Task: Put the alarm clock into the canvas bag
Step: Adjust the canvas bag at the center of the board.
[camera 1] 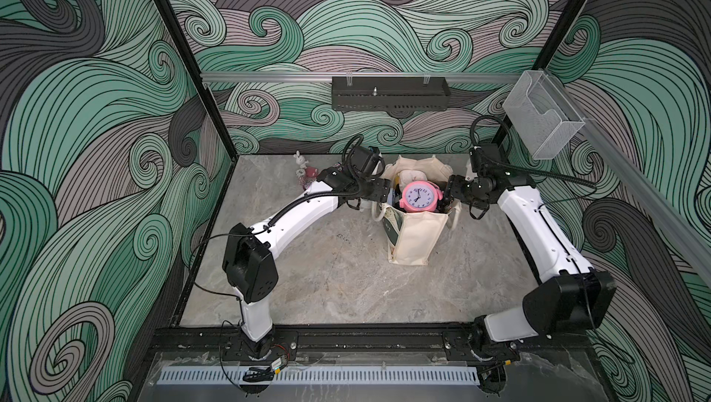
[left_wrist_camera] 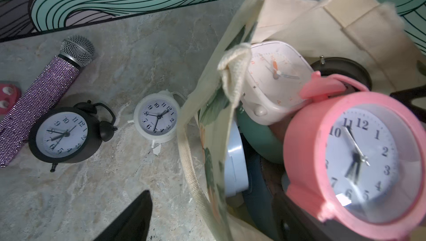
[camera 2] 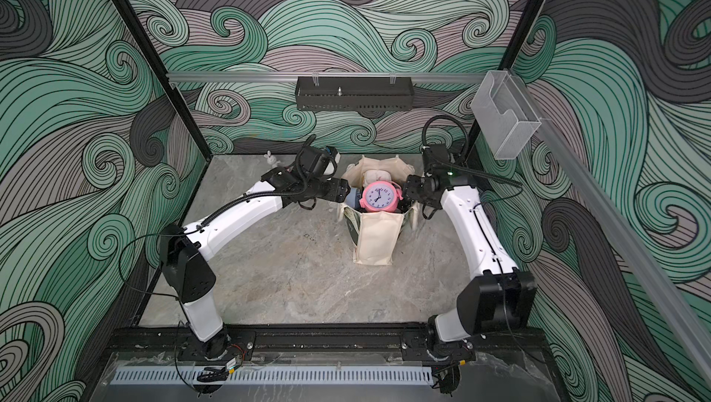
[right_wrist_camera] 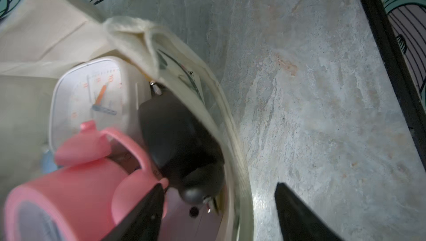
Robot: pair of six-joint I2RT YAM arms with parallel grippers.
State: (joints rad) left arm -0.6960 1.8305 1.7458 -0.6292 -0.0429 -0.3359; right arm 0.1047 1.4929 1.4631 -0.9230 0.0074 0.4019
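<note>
Grey marble-look tabletop has the cream canvas bag standing open by the middle of its far edge. It's crammed full, with the round pink alarm clock face up on top in its mouth beside a pale square clock. Left gripper and right gripper are both spread, straddling the bag's rim and pinching nothing; a black twin-bell clock and small white clock sit outside.

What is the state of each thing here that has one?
canvas bag, upright, mouth open, filled with clocks
pink alarm clock, topmost in bag, face up
black alarm clock, on table, outside bag
white alarm clock, on table, beside bag
right gripper, open, straddling bag rim
left gripper, open
</note>
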